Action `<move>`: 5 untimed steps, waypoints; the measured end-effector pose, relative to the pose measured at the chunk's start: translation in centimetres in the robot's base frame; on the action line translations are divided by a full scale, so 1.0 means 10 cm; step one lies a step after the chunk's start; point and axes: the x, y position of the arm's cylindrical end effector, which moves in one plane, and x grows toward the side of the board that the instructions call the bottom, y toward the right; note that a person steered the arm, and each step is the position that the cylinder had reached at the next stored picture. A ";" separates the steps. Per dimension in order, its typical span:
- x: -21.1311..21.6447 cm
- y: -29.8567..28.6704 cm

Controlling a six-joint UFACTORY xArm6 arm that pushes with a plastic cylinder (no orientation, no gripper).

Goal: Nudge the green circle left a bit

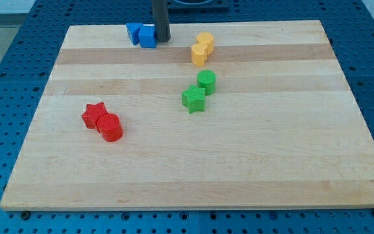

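The green circle (207,81) stands on the wooden board (193,169) a little right of centre, touching the green star (193,99) just below and to its left. My tip (162,40) is near the view's top, right beside the blue cube (148,37) on that block's right side. The tip is well above and to the left of the green circle, apart from it.
Another blue block (134,32) sits left of the blue cube. Two yellow blocks (202,49) stand above the green circle. A red star (95,115) and a red cylinder (110,127) lie at the view's left.
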 end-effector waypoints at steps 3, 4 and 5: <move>-0.12 -0.06; -0.16 0.71; -0.17 1.72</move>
